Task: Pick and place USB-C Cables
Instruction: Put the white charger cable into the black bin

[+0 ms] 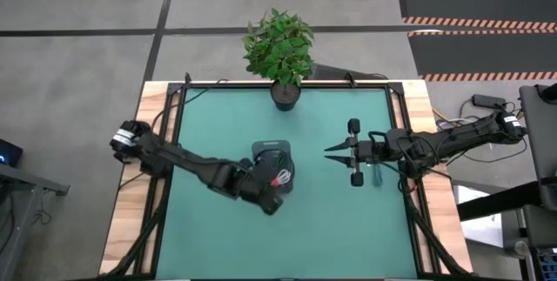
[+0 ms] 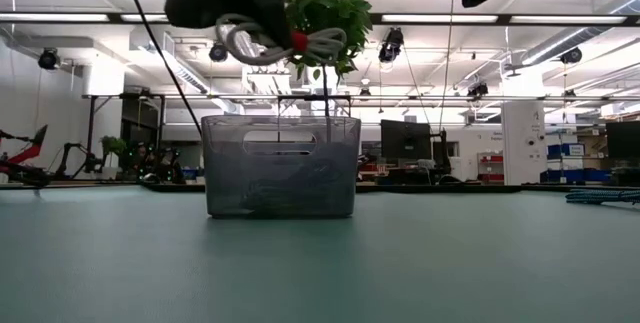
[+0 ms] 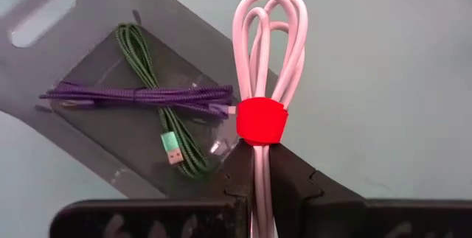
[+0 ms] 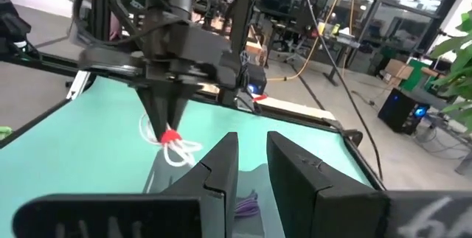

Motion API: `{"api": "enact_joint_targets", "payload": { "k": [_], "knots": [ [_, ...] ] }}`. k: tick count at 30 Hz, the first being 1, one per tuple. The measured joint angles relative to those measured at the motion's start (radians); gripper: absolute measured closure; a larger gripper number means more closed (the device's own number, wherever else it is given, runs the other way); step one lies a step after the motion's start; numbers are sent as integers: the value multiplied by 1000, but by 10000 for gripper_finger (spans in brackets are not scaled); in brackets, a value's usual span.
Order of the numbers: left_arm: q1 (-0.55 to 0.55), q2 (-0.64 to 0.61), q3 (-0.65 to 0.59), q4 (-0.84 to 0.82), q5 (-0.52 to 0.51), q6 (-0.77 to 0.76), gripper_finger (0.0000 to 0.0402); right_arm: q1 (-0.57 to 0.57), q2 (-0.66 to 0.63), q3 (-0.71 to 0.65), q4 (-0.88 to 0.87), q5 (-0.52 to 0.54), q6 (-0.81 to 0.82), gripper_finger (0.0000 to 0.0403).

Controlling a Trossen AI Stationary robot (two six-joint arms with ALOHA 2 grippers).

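The white USB-C cable (image 3: pixel 269 46) with its red band (image 3: pixel 261 120) is in my left gripper (image 3: pixel 254 157), which is shut on it above the grey tray (image 1: pixel 271 148). In the low view the bundle (image 2: pixel 280 43) hangs over the tray (image 2: pixel 280 163). On the tray floor lie a green cable (image 3: pixel 147 68) and a purple-blue cable (image 3: pixel 133 94), crossed over each other. My right gripper (image 1: pixel 331 150) waits right of the tray above the table, fingers a little apart, holding nothing. A teal cable (image 1: pixel 376 175) lies on the mat under the right arm. My left gripper pinches the white cable between its two fingers on the straight strands just behind the red band (image 3: pixel 258 138). The fingers come from above, slanting down, and close across the bundle. The looped end (image 3: pixel 269 17) sticks out past the fingertips. The cable is lifted clear above the tray.
A potted plant (image 1: pixel 278 46) stands at the table's far edge behind the tray. The green mat (image 1: pixel 226 237) lies open toward the near edge. The teal cable (image 2: pixel 600 196) shows at the low view's right. Wooden borders and black wiring run along the table's left and right sides.
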Motion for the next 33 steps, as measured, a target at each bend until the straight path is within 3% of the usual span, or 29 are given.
{"api": "enact_joint_targets", "payload": {
  "k": [14, 33],
  "knots": [
    [97, -6, 0, 3, 95, 26, 392, 0, 13, 0, 11, 1, 34, 339],
    [161, -16, -36, 9, 68, -55, 392, 0, 19, 0, -2, 1, 71, 339]
  ]
}}
